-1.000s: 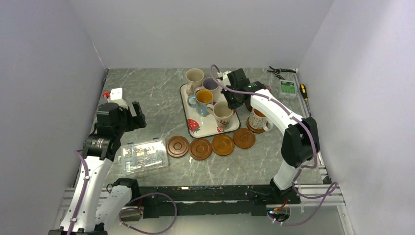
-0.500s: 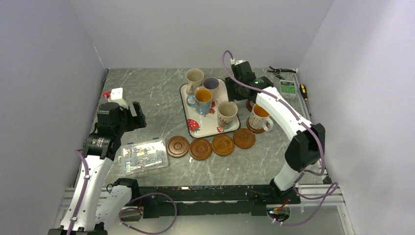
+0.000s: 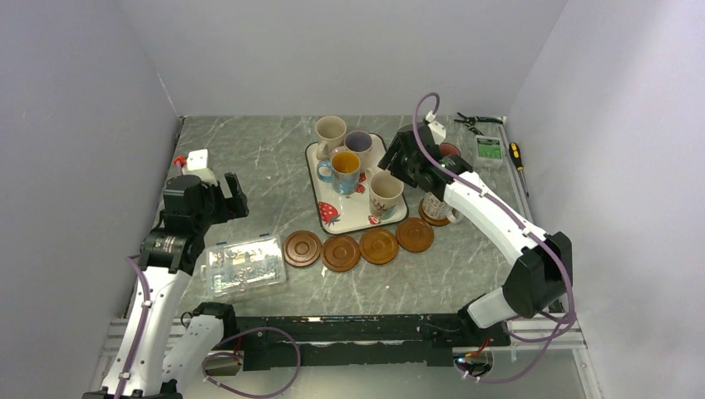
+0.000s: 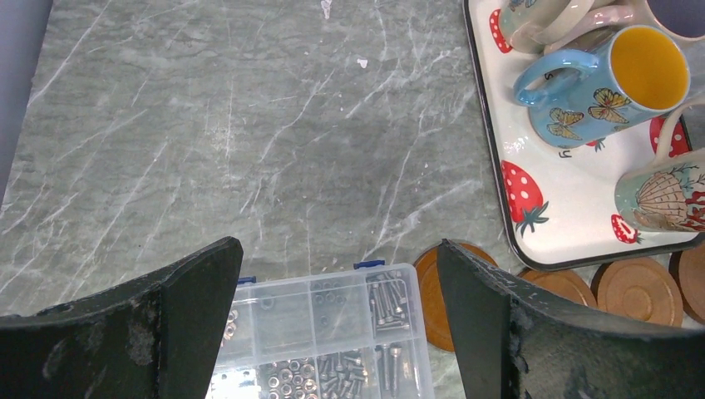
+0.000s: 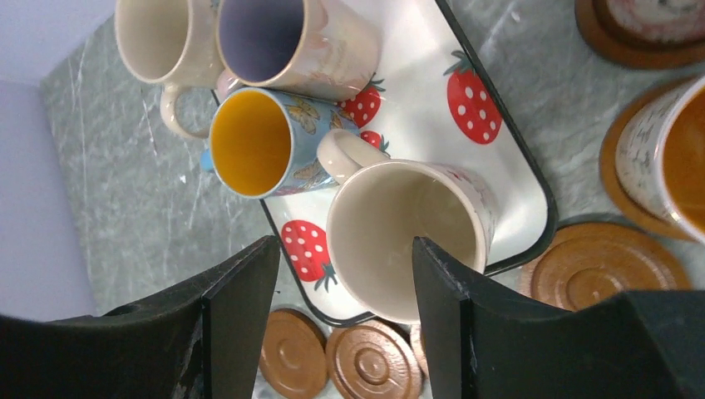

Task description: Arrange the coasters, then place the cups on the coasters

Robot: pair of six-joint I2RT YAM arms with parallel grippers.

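Observation:
Four brown coasters (image 3: 302,248) sit in a row in front of the tray:, (image 3: 341,253), (image 3: 378,246), (image 3: 415,234). On the strawberry tray (image 3: 337,218) stand a cream cup (image 3: 330,130), a purple-inside cup (image 3: 358,141), a blue cup with an orange inside (image 3: 344,166) and a second cream cup (image 3: 384,193). My right gripper (image 5: 341,283) hovers open over that near cream cup (image 5: 407,224), holding nothing. To the right, an orange-inside cup (image 5: 669,162) stands on a coaster (image 5: 611,158). Behind it is another cup (image 5: 657,12) on a coaster. My left gripper (image 4: 337,283) is open above the clear box (image 4: 332,341).
The clear plastic box (image 3: 244,264) of screws lies at front left beside the coaster row. Pliers (image 3: 470,120), a small green box (image 3: 488,148) and a screwdriver (image 3: 515,154) lie at the back right by the wall.
My right gripper has opened, and its wrist has turned and risen by the tray's near cream cup. The left arm has not moved.

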